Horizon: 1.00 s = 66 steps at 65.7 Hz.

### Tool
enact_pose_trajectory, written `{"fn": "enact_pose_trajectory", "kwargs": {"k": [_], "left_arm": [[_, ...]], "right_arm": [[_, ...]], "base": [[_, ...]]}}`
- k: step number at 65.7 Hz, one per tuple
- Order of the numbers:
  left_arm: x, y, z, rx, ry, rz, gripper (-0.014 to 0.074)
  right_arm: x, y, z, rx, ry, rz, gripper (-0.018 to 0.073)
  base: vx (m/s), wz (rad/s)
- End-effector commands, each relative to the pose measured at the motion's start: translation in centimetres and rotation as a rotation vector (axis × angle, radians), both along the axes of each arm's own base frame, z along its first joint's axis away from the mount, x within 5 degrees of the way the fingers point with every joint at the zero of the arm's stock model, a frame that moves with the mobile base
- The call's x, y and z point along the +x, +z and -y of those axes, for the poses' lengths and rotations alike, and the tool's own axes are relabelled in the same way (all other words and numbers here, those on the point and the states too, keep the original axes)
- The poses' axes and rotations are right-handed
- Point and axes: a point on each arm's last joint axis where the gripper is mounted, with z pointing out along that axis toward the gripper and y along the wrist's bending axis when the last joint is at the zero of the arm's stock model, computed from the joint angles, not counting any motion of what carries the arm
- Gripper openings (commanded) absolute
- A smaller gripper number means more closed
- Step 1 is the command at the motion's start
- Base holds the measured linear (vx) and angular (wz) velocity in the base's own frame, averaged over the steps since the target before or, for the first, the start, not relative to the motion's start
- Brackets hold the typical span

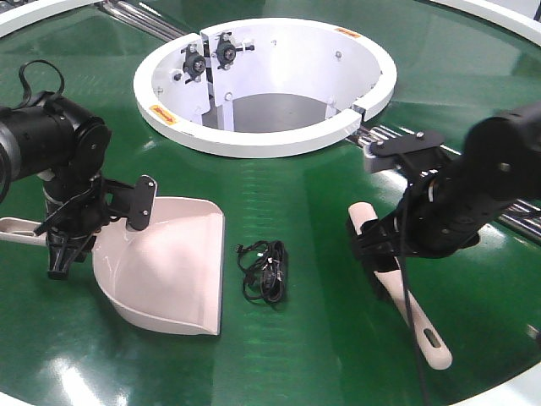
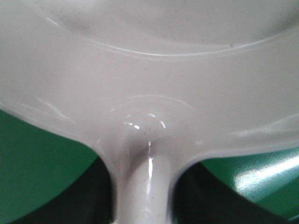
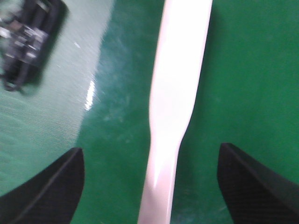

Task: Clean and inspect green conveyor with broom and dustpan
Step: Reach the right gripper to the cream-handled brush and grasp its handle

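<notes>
The beige-pink dustpan [image 1: 169, 271] lies on the left of the green conveyor [image 1: 304, 203], its wide mouth facing right. My left gripper [image 1: 61, 249] is shut on its handle; in the left wrist view that handle [image 2: 145, 186] runs between the dark fingers [image 2: 88, 200]. On the right, the broom [image 1: 414, 326] lies flat on the belt, handle toward the front. My right gripper [image 1: 372, 245] hovers over it, open. In the right wrist view both fingertips [image 3: 51, 186] stand well clear on either side of the broom [image 3: 180, 70].
A black bundle of cable [image 1: 266, 271] lies on the belt between dustpan and broom, also showing as the cable bundle [image 3: 28, 32] at the top left of the right wrist view. The white round collar [image 1: 262, 85] sits behind, with chrome rods [image 1: 380, 135] at its right.
</notes>
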Motion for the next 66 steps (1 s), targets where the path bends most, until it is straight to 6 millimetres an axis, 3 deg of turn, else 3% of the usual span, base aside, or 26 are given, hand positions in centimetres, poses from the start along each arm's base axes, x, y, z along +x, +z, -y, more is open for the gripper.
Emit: {"fn": "enact_pose_trajectory", "kwargs": {"k": [1, 36, 58, 66], "left_arm": [[-0.3, 2.6, 0.1, -0.006, -0.010, 0.059, -0.0006], [-0.3, 2.6, 0.1, -0.006, -0.010, 0.059, -0.0006], [-0.3, 2.6, 0.1, -0.006, -0.010, 0.059, -0.0006], [-0.3, 2.6, 0.1, -0.006, -0.010, 0.059, -0.0006]], "right_arm": [[1.1, 0.4, 0.3, -0.008, -0.044, -0.013, 0.0568], [2.8, -4.8, -0.2, -0.055, -0.079, -0.196, 0.0542], [3.3, -7.7, -0.7, -0.059, -0.092, -0.291, 0.0417], [3.5, -7.9, -0.7, -0.055, -0.097, -0.290, 0.0314]], "base": [[0.00, 0.00], [0.00, 0.00], [0.00, 0.00], [0.00, 0.00]]}}
